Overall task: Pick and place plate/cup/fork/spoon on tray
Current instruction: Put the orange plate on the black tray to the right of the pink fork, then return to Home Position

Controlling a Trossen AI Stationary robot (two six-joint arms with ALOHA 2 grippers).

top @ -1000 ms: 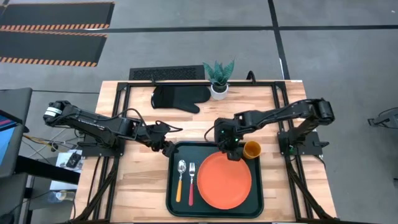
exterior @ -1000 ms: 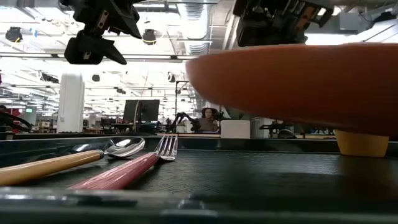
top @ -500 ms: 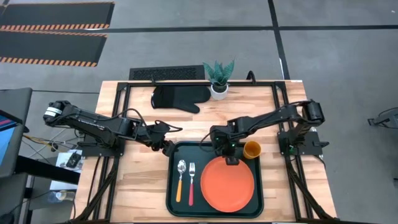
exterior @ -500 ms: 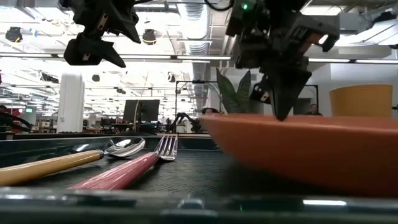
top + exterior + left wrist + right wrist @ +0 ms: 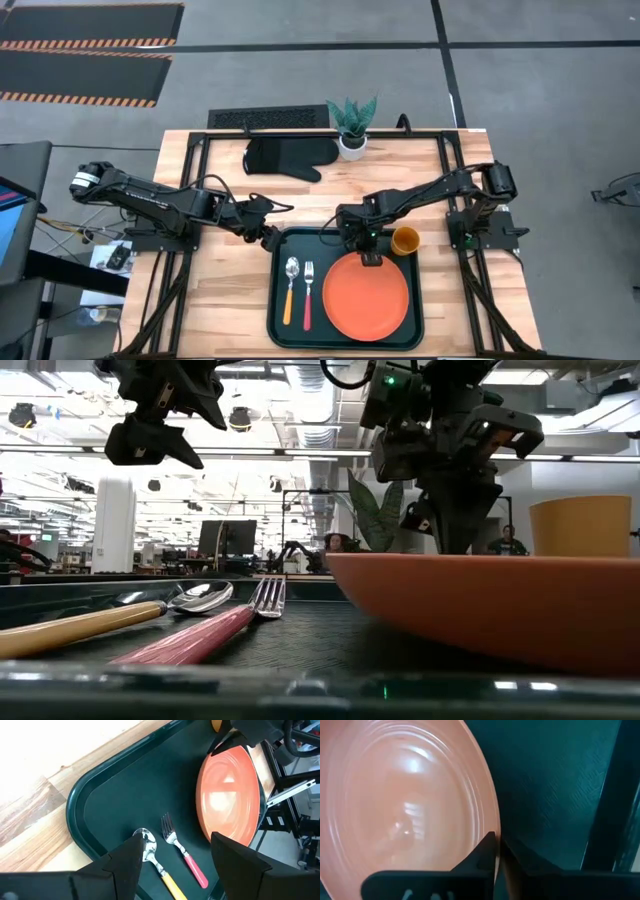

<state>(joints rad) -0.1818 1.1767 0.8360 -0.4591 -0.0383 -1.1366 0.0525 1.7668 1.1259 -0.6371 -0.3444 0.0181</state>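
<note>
The orange-red plate [image 5: 367, 297] lies on the right half of the dark green tray [image 5: 312, 240]. My right gripper [image 5: 368, 256] is shut on the plate's far rim. The orange cup [image 5: 405, 240] stands upright in the tray's far right corner. The spoon [image 5: 290, 288] and the fork [image 5: 308, 292] lie side by side on the tray's left half, handles toward the near edge. My left gripper [image 5: 268, 238] hangs open and empty over the tray's far left corner, above the table. My right gripper pinches the plate's far rim [image 5: 495, 851] between its two fingers, one finger over the plate's upper face and one outside the rim. The fingers come from above and the far side, slanting down. The plate sits level and low on the tray floor [image 5: 500, 600].
A black oven mitt [image 5: 290, 157] and a white pot with a green plant [image 5: 352, 128] sit at the table's far side. Bare wood lies left and right of the tray. The cup stands close beside my right gripper.
My right gripper has gone down and a little toward the table's left edge with the plate. The plate, held high and tilted a second ago, has come down and levelled out on the tray. My left arm has kept still.
</note>
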